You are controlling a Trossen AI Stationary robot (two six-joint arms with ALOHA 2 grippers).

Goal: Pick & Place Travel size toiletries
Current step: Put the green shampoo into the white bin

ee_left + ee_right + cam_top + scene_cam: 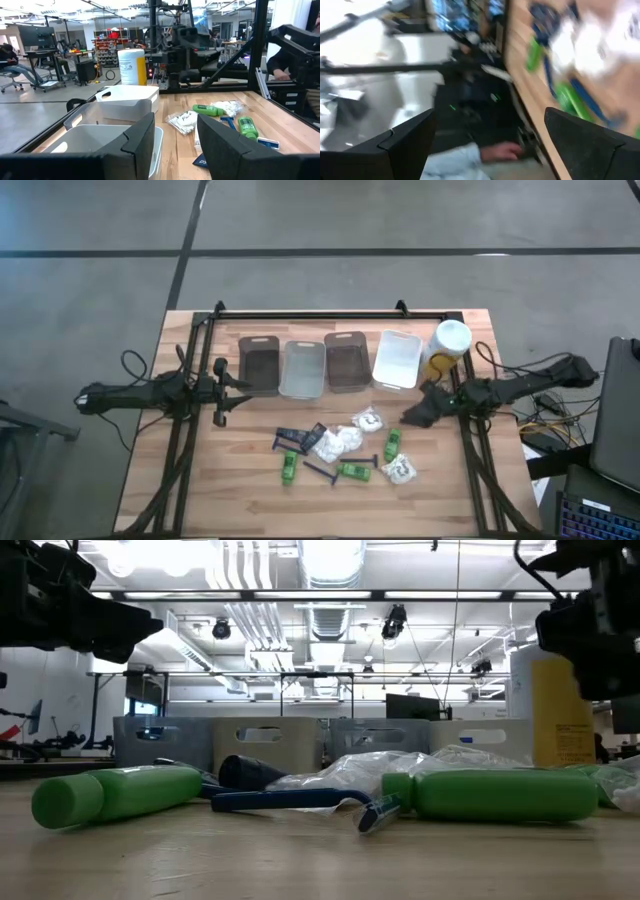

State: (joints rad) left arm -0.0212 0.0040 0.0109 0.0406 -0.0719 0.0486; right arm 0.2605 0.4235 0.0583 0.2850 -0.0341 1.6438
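Toiletries [345, 450] lie in a loose pile on the wooden worktop [220, 490], toward 6 o'clock from the four bins [330, 363]. Green bottles [115, 794], blue razors [290, 800] and white sachets [335, 442] are mixed together. A tall yellow bottle [447, 348] stands at 3 o'clock of the bins. Behind is a big room with ceiling lights. The left gripper [226, 390] hangs at 9 o'clock, fingers [137, 145] apart and holding nothing. The right gripper [415, 414] hangs at 3 o'clock of the pile, fingers wide.
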